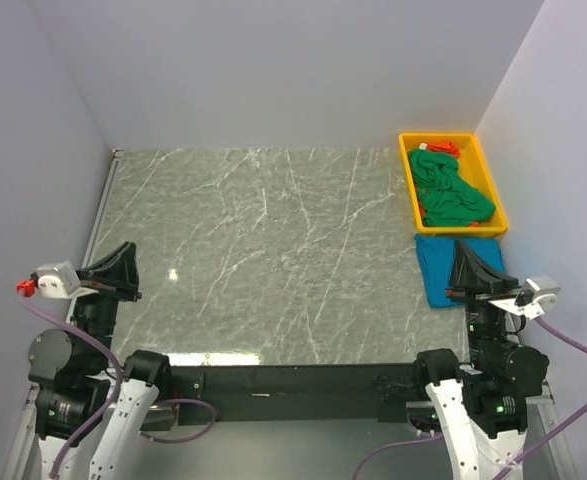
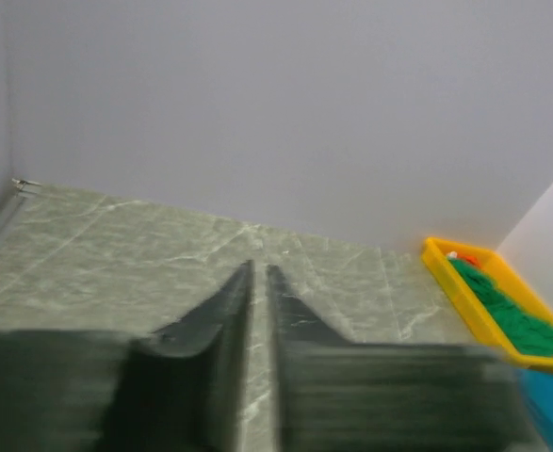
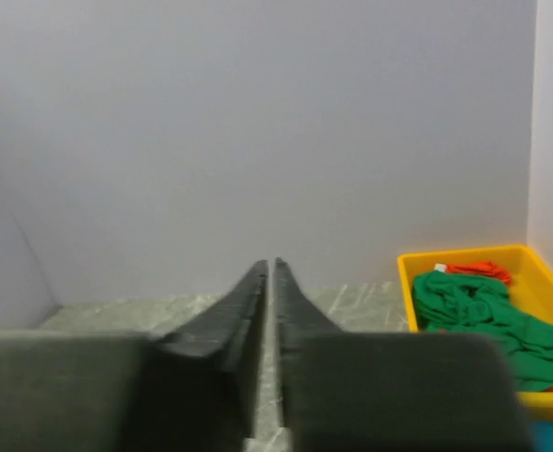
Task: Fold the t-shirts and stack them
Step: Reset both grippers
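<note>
A teal-blue t-shirt (image 1: 443,268) lies folded on the table at the right, just in front of the yellow bin. A bright green t-shirt (image 1: 451,193) lies crumpled in the bin, with a small red-orange piece (image 1: 445,148) at its far end. The green shirt also shows in the left wrist view (image 2: 512,315) and the right wrist view (image 3: 474,315). My left gripper (image 1: 123,262) is shut and empty, raised at the near left. My right gripper (image 1: 465,262) is shut and empty, raised over the near edge of the teal-blue shirt.
The yellow plastic bin (image 1: 409,178) stands at the far right against the wall. Grey walls close the table on the left, back and right. The marble tabletop (image 1: 263,250) spreads between the arms and the back wall.
</note>
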`<state>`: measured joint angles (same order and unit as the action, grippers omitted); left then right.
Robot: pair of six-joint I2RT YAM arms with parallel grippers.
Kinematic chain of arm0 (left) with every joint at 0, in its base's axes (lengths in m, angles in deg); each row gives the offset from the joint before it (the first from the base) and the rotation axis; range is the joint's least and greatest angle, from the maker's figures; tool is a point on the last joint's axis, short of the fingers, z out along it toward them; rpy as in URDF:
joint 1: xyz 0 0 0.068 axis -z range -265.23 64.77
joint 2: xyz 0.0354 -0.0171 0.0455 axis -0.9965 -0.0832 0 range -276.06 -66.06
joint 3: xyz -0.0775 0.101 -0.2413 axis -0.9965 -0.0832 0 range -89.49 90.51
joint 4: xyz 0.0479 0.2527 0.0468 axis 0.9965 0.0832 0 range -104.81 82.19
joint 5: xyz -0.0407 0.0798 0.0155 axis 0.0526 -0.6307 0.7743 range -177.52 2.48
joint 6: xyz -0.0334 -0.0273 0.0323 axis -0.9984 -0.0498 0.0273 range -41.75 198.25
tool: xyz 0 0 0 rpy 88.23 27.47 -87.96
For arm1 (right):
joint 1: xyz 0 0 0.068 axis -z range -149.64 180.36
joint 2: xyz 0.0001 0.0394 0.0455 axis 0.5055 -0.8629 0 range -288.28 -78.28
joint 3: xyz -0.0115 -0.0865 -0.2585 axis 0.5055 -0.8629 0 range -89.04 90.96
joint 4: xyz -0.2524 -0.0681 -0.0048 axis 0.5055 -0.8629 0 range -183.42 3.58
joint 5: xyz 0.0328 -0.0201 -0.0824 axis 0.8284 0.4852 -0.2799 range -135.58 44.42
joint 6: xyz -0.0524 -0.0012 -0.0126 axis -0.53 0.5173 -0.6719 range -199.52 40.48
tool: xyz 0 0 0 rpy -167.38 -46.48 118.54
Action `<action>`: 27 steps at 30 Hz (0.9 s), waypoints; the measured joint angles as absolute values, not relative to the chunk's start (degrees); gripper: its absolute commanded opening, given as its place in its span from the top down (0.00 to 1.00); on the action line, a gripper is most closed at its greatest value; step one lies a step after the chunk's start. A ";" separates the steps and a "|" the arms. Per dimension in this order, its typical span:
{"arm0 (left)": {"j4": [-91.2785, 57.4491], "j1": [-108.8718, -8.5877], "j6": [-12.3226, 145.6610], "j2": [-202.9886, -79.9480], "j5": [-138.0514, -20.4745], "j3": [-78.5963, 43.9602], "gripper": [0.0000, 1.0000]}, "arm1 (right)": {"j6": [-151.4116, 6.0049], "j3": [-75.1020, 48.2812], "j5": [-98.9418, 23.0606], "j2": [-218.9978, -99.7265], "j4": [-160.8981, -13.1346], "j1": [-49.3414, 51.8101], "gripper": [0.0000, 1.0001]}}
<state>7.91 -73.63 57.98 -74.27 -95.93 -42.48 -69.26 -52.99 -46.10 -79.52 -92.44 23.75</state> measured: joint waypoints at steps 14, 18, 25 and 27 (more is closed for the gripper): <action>4.50 -73.61 59.33 -67.87 -98.55 -54.44 0.01 | -72.10 -62.13 -47.97 -78.69 -92.92 23.73 0.16; 4.41 -73.59 59.33 -67.84 -100.32 -56.43 0.01 | -71.70 -64.82 -49.75 -78.69 -92.84 23.73 0.15; 3.10 -73.57 58.02 -68.67 -102.49 -56.47 0.01 | -71.51 -65.32 -50.93 -78.69 -92.53 23.73 0.11; 1.92 -73.55 57.41 -69.42 -102.92 -56.47 0.01 | -71.51 -65.32 -50.93 -78.69 -92.46 23.73 0.11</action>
